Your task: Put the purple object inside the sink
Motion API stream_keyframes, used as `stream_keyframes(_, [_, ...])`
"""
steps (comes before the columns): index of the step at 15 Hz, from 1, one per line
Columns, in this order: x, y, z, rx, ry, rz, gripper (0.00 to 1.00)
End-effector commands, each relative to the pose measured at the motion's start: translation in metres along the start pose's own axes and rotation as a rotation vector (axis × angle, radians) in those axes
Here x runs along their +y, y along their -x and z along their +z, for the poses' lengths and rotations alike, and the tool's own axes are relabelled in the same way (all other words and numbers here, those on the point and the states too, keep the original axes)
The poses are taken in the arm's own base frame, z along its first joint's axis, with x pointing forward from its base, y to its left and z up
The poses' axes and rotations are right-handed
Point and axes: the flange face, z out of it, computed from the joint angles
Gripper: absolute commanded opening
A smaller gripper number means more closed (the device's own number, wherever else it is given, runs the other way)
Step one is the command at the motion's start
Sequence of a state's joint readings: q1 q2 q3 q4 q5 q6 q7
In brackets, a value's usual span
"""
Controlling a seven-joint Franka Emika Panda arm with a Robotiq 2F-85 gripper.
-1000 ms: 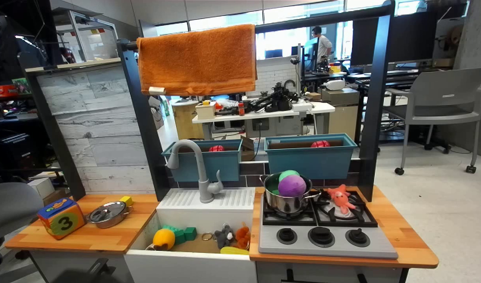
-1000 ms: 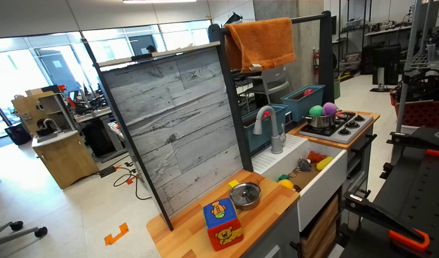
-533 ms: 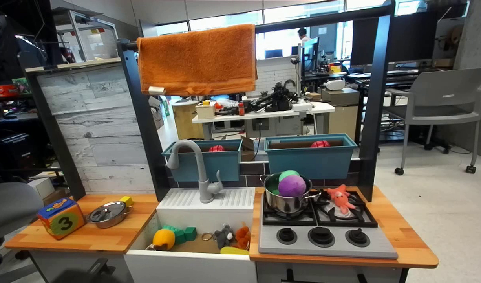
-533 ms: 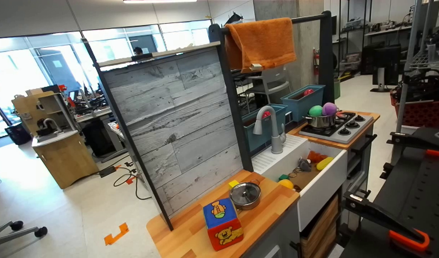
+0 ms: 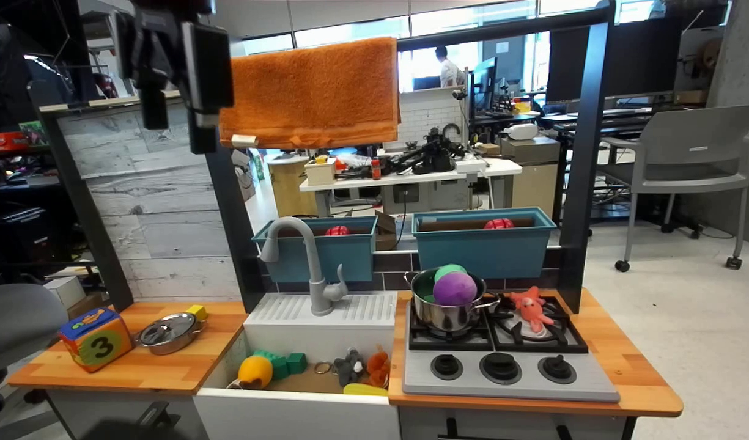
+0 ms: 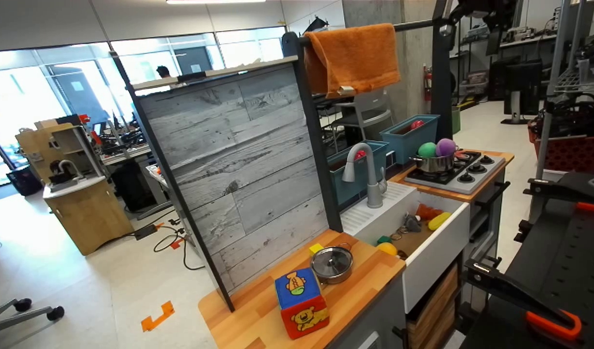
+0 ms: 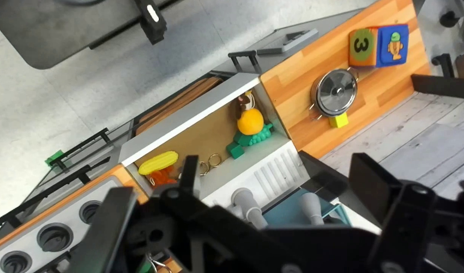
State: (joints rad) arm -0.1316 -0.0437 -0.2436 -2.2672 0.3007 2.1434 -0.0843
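The purple ball (image 5: 455, 289) rests in the top of a steel pot (image 5: 444, 319) on the stove, against a green ball (image 5: 449, 269). The ball (image 6: 445, 147) and pot (image 6: 435, 165) show in both exterior views; the ball is out of view in the wrist view. The white sink (image 5: 298, 412) holds several toys; it also shows in the wrist view (image 7: 190, 122). My gripper (image 5: 178, 125) is open and empty, high above the counter near the towel. In the wrist view its fingers (image 7: 277, 167) are wide apart above the faucet area.
The grey faucet (image 5: 313, 263) rises behind the sink. Teal bins (image 5: 481, 250) hang behind the stove. An orange towel (image 5: 307, 91) hangs on the top bar. A pink octopus toy (image 5: 531, 308) lies on the stove. A lidded pan (image 5: 169, 334) and a picture cube (image 5: 96, 339) stand on the counter.
My gripper has come into view at the top of both exterior views; it was out of view before. The ball, pot and sink toys have not moved. A person in the background has moved.
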Motion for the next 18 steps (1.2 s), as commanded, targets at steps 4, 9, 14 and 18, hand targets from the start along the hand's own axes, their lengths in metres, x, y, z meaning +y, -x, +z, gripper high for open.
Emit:
stream_keyframes(4, [0.04, -0.099, 0.033, 0.053, -0.178, 0.182, 1.0])
stream_keyframes(9, [0.077, -0.158, 0.083, 0.037, -0.197, 0.367, 1.0])
stream_keyframes(14, [0.115, -0.202, 0.086, 0.145, -0.192, 0.548, 1.0])
stream_keyframes(18, [0.139, -0.226, 0.081, 0.177, -0.163, 0.69, 1.0])
